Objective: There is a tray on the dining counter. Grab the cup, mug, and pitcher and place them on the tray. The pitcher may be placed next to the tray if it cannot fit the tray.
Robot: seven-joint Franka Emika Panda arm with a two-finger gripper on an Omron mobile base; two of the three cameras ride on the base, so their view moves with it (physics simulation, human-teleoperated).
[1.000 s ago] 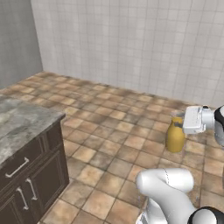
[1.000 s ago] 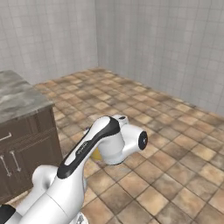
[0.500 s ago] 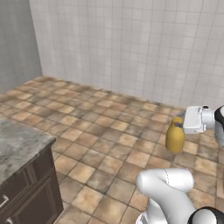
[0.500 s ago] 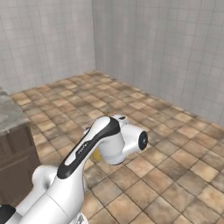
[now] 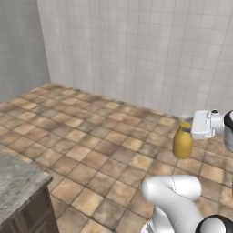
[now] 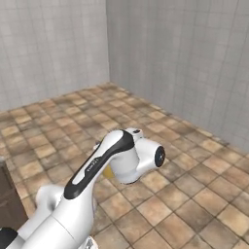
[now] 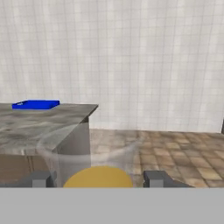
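Note:
The yellow-orange pitcher (image 5: 182, 143) hangs above the tiled floor, held at its neck by my gripper (image 5: 186, 130), which is shut on it. In the hand view its rounded top (image 7: 98, 177) sits between the two dark fingertips (image 7: 42, 179). A sliver of the pitcher (image 6: 108, 171) shows under the arm in the right base view. Far ahead in the hand view, the blue tray (image 7: 36, 104) lies on the marbled dining counter (image 7: 48, 124). The cup and the mug are out of view.
A corner of a stone-topped counter with a dark base (image 5: 20, 184) stands at the lower left of the left base view. Brown tiled floor (image 5: 91, 141) spreads ahead to the pale tiled walls (image 5: 136, 50).
Both base views have swung: the counter has slid toward the lower left and nearly left the right base view, so the camera moved. The pitcher stays in my gripper.

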